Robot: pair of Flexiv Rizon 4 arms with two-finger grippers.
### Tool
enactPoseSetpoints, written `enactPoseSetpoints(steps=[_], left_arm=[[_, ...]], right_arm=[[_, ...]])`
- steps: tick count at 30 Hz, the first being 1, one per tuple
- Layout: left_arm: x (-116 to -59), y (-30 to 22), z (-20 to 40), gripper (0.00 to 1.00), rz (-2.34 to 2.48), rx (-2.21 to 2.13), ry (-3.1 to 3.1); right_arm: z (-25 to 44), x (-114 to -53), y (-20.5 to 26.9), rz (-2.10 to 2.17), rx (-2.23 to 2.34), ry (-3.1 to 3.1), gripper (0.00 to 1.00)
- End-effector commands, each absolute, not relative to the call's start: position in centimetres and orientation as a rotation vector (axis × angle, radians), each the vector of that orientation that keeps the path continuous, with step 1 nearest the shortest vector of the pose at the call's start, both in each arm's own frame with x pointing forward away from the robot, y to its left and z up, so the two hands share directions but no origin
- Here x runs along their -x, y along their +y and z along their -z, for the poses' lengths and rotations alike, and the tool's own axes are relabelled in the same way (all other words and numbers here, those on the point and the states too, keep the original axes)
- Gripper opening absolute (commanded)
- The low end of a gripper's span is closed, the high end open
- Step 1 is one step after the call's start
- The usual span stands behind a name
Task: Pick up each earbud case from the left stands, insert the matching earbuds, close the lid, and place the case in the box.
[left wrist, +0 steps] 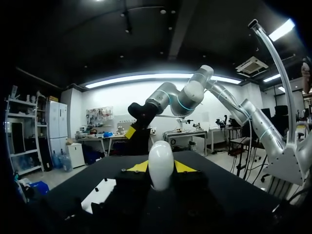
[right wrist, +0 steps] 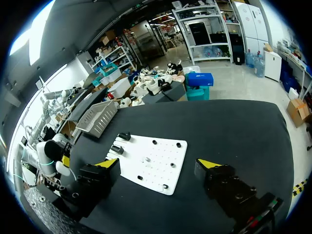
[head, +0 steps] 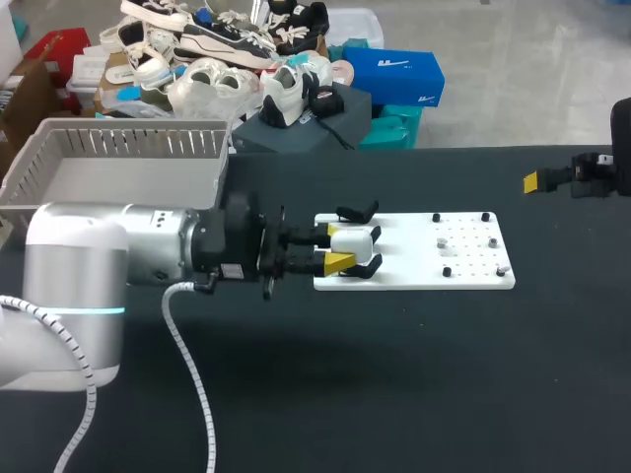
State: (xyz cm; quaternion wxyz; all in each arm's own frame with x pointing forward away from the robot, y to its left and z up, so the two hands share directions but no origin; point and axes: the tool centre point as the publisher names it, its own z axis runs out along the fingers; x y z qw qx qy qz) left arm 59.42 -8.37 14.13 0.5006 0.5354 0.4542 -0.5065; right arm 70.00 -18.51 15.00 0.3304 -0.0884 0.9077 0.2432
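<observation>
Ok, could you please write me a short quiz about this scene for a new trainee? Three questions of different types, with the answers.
1. Multiple choice: which gripper has the white earbud case between its fingers? A) the left one B) the right one C) neither of them
2. True or false: the right gripper is shut.
3. Fill the gap: seen from the head view, the grey box stands to the ___ of the white board.

Key
1. A: the left gripper is shut on the case, at the stands.
2. False: its fingers are wide apart, with nothing between them.
3. left
</observation>
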Motion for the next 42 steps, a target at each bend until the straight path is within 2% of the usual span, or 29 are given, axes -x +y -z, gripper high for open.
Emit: enactPoseSetpoints(steps=[1, 11, 26, 42], left_arm=[[-59.1, -9.3, -13.3, 0.00, 1.217, -1.289, 1.090], [-59.7, -11.3, -12.5, 0.00, 1.230, -1.329, 1.069], [-61.4, -12.6, -11.2, 0.00, 1.256, -1.310, 1.100], [-62.7, -13.0, -10.2, 0.00, 1.210, -1.295, 1.086]], right_arm=[[-15.0, -70.0, -18.5, -0.636, 0.231, 2.374, 1.00], [-14.8, -69.0, -18.3, -0.620, 0.258, 2.393, 1.00], [-16.0, -66.4, -11.7, -0.562, 0.545, 2.400, 1.00], [-15.7, -63.9, -6.9, -0.591, 0.675, 2.399, 1.00]])
